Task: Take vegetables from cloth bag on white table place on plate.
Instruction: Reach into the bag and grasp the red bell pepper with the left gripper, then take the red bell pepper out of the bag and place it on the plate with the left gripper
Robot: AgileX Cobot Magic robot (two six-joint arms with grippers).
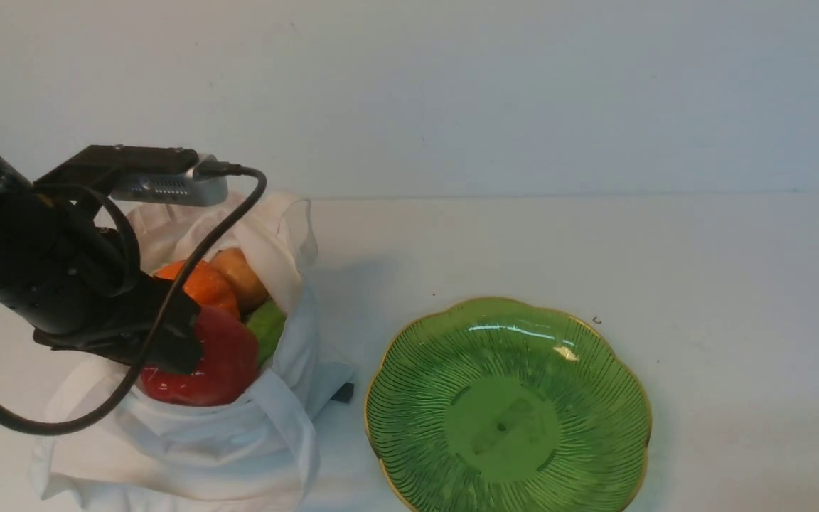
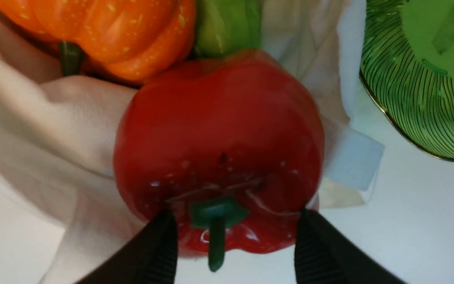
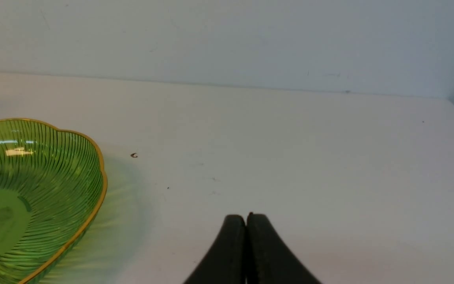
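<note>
red pepper (image 2: 219, 142) between left pincer's (image 2: 237, 225) fingertips (image 2: 164, 228)

Cool, bluish, fairly even light washes the scene. In the front view, white glare streaks the green glass plate (image 1: 509, 427), and a soft shadow lies beside the cloth bag (image 1: 217, 448). Small highlights dot the glossy red bell pepper (image 2: 219, 138); its edges and the dark fingertips (image 2: 160, 236) look slightly blurred in the left wrist view.
</note>
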